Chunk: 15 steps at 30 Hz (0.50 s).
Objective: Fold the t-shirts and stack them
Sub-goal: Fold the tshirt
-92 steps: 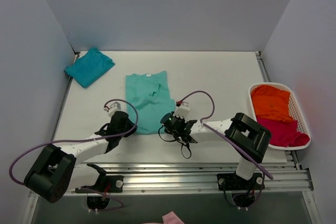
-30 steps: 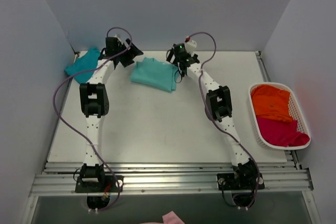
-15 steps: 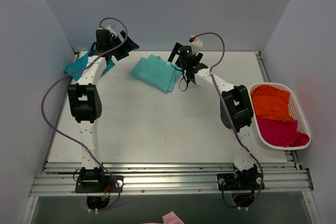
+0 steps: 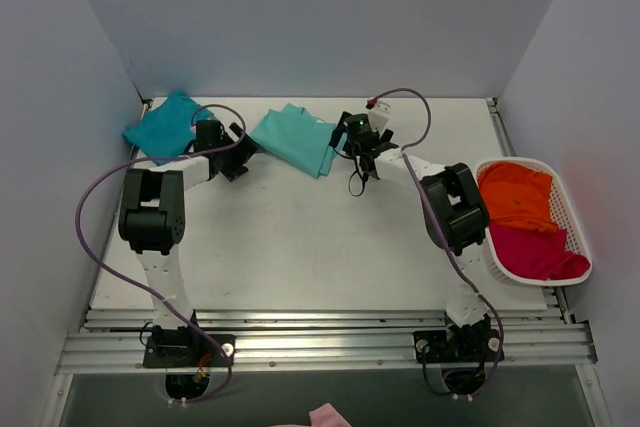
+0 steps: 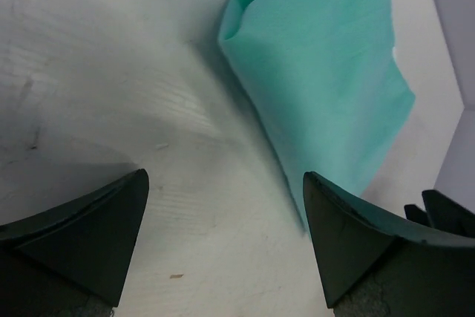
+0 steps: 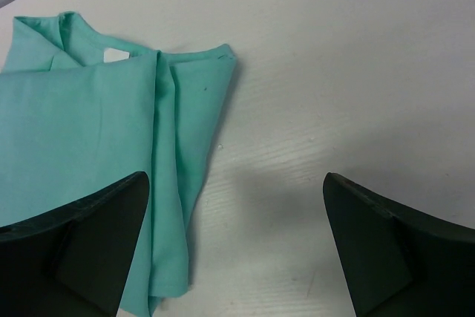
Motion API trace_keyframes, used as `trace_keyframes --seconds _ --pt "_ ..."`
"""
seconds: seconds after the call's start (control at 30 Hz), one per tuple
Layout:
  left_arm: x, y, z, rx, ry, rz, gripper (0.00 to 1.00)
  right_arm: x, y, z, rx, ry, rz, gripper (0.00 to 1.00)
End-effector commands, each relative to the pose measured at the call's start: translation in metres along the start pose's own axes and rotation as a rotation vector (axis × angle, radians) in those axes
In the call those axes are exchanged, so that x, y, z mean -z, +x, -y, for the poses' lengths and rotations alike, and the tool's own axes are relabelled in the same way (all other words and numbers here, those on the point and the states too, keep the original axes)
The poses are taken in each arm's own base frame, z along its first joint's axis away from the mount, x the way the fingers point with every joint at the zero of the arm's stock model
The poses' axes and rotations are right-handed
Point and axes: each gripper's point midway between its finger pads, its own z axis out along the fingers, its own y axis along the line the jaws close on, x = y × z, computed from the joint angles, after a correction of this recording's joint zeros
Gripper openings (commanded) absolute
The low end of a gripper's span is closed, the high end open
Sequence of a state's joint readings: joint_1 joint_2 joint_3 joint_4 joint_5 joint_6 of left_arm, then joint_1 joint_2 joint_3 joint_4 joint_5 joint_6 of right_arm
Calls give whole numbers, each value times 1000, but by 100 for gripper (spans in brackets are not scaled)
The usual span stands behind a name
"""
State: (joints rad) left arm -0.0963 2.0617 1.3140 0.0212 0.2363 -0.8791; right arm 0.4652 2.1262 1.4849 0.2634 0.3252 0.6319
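A light mint-green t-shirt (image 4: 295, 139) lies folded on the white table near the back, its small white neck label (image 6: 113, 55) showing in the right wrist view. A darker teal t-shirt (image 4: 165, 125) lies folded in the far left corner. My left gripper (image 4: 240, 152) hovers open just left of the mint shirt (image 5: 326, 72), over bare table. My right gripper (image 4: 350, 139) stands open just right of that shirt (image 6: 89, 146), holding nothing. In the left wrist view the open left gripper (image 5: 223, 209) frames bare table and part of the mint shirt, and so does the right gripper (image 6: 234, 209) in the right wrist view.
A white basket (image 4: 515, 160) at the table's right edge holds an orange t-shirt (image 4: 515, 197) and a magenta t-shirt (image 4: 535, 249). Grey walls close the table on the left, back and right. Purple cables loop off both arms.
Both arms have drawn back from the far wall, and the grippers now flank the folded mint shirt. The shirt's fold has turned slightly. Both grippers stayed open.
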Motion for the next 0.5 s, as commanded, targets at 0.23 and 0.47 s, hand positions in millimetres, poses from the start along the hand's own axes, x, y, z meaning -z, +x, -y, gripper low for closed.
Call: trace_keyframes --seconds 0.23,0.47 --pt "-50 -4 45 77 32 132 94 82 -108 -12 -156 -98 222 100" --pt "-101 3 44 88 -56 107 97 89 -123 12 -199 -92 234 100"
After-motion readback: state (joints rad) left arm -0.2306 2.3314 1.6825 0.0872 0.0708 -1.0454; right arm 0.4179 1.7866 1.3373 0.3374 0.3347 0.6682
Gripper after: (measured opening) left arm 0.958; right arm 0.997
